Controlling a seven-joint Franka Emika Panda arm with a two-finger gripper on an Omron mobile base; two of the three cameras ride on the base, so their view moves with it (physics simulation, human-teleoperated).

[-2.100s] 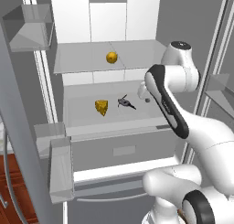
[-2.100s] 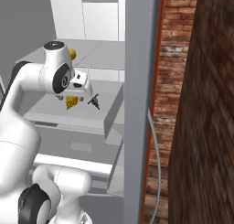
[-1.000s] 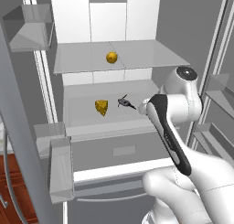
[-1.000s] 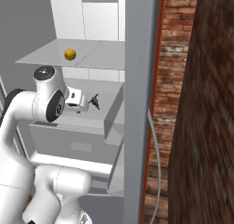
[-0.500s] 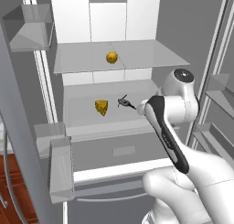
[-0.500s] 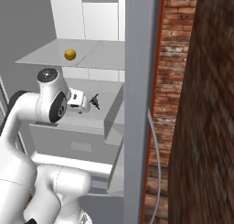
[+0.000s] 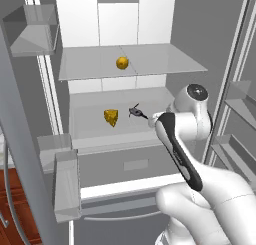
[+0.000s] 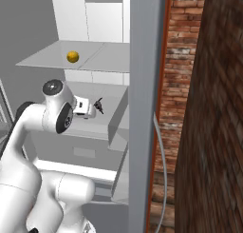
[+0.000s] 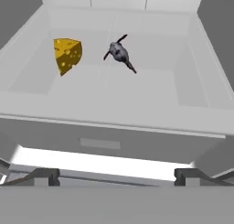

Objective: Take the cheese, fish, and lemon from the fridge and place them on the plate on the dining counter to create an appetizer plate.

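Hand view: one cheese, one fish, same fridge shelf, apart.
Lemon: one, shelf above.
Gripper: fingers spread, empty.

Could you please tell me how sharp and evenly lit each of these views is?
Left base view: crisp, flat light, no glare on the small round yellow lemon. Right base view: the grey fridge door edge and brick wall block much. Hand view: softer, the yellow-orange cheese wedge and dark grey fish slightly blurred, faint shadows.
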